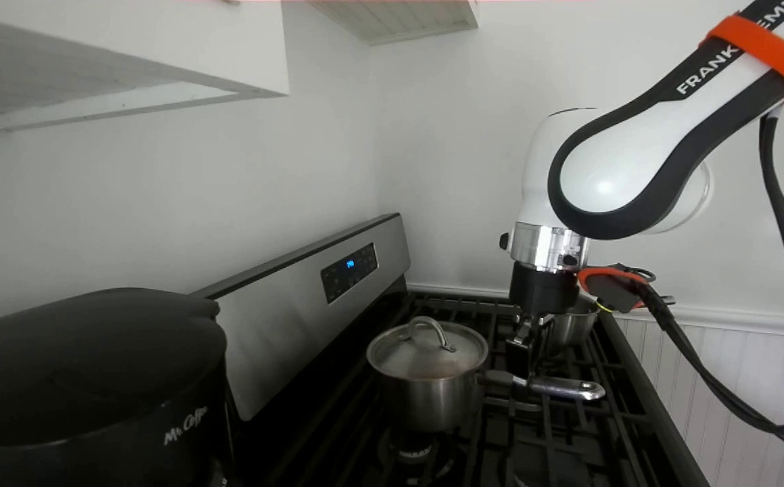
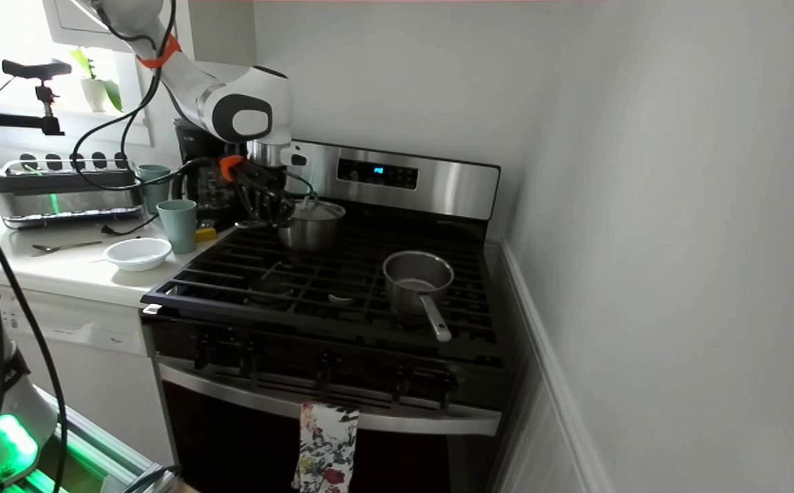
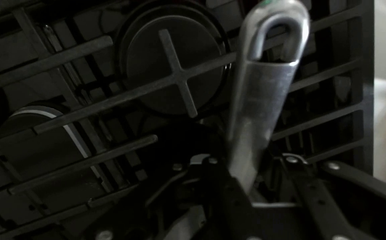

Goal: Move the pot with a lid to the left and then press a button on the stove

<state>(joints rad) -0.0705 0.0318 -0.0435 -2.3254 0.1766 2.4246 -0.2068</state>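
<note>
- Pot (image 1: 425,404) sits back-left on the stove (image 2: 328,332), lid (image 1: 425,356) on.
- Fingers (image 3: 224,186) flank its handle (image 1: 564,387), narrowly parted; clamped or not, can't tell.
- If the hold's loose, a nudge could twist the handle, slide the lid!

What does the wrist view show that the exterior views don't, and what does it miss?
Only the wrist view looks closely down on the pot handle with its slotted end, and on a round burner under a cross-shaped grate piece.

Only the exterior views show the lid, the blue display and the smaller saucepan; all three appear in both exterior views.

Shared by all: the pot handle, burner grates and the gripper; in the wrist view, its fingers stand on either side of the pot handle.
</note>
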